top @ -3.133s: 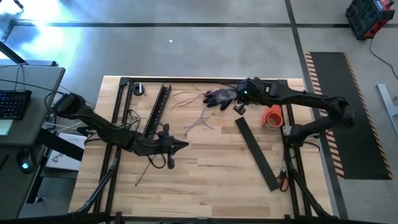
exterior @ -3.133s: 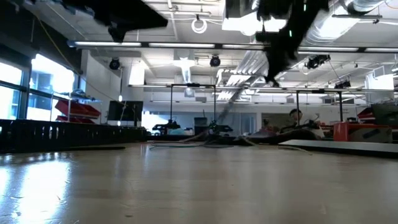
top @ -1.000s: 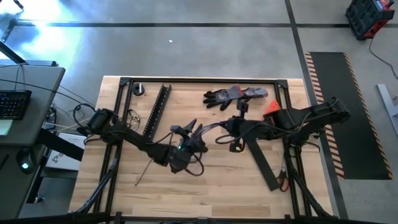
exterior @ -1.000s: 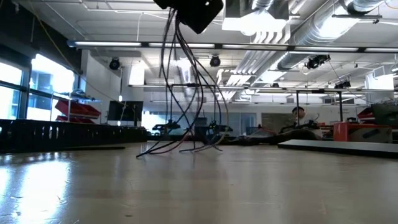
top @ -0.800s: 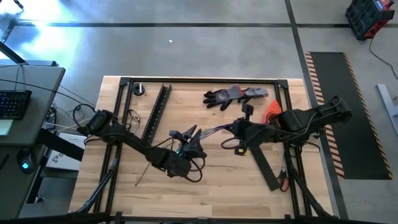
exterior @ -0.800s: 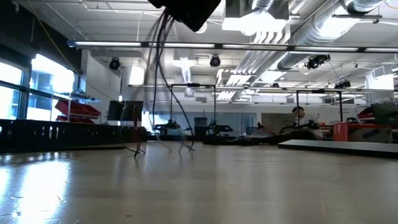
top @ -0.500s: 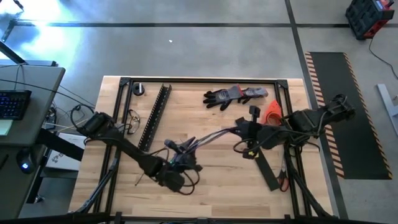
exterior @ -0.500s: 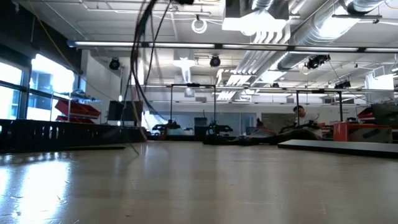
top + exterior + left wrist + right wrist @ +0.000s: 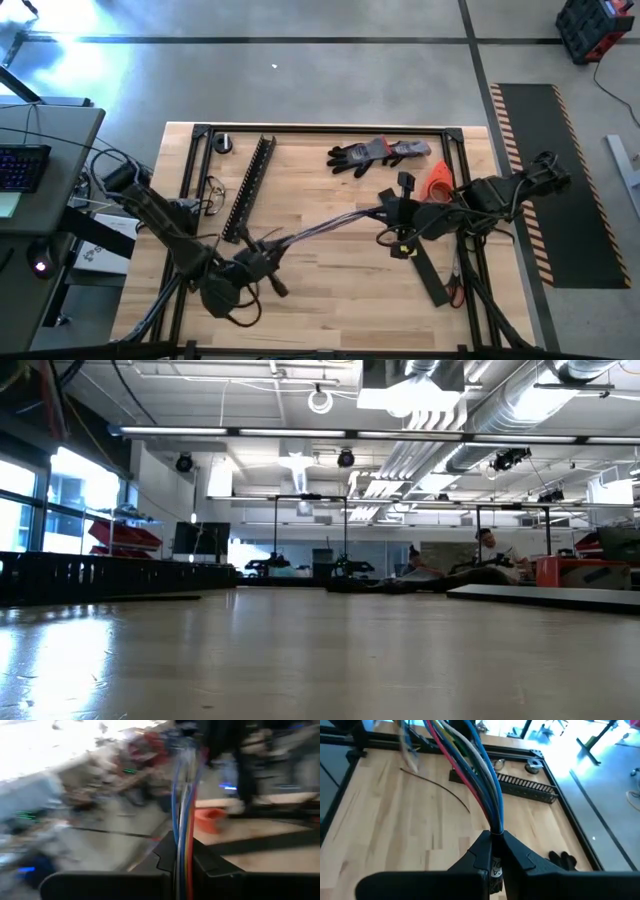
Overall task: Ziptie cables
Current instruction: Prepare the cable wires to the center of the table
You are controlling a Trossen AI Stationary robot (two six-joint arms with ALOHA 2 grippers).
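The cables [image 9: 325,228], a bunch of thin blue, red, white and yellow wires, run as one nearly straight strand above the table from centre right toward the near left. My left gripper [image 9: 265,257] is shut on their near-left part. My right gripper [image 9: 387,212] is shut on their right end. In the left wrist view the cables [image 9: 182,810] lead straight away from the fingers. In the right wrist view the cables [image 9: 470,765] fan out a little beyond the fingertips. The low view shows neither cables nor grippers. My left gripper pinches the bundle [image 9: 182,862] between its two fingers, coming level from the table's near left. The fingers lie along the wires. The bundle runs clear of the table toward the other gripper. My right gripper pinches the bundle's right end [image 9: 494,831] between its two fingertips, slanting down from the table's right. All the wires are gathered at that one point. The wires run on beyond the fingertips, lifted clear of the table.
A black slotted bar [image 9: 250,178] lies at the far left, with a small round part [image 9: 222,143] beside it. Dark gloves [image 9: 375,153] lie at the far edge and an orange thing [image 9: 438,180] at the right. A flat black strip [image 9: 425,265] lies near right. A thin black ziptie [image 9: 449,789] lies on the wood.
My left gripper has shut on the cables and gone toward the table's near left corner, rising and rolling. The cables, which hung in loops down to the table, are lifted clear and drawn out into a nearly straight strand. My right gripper has risen and moved well toward the near edge.
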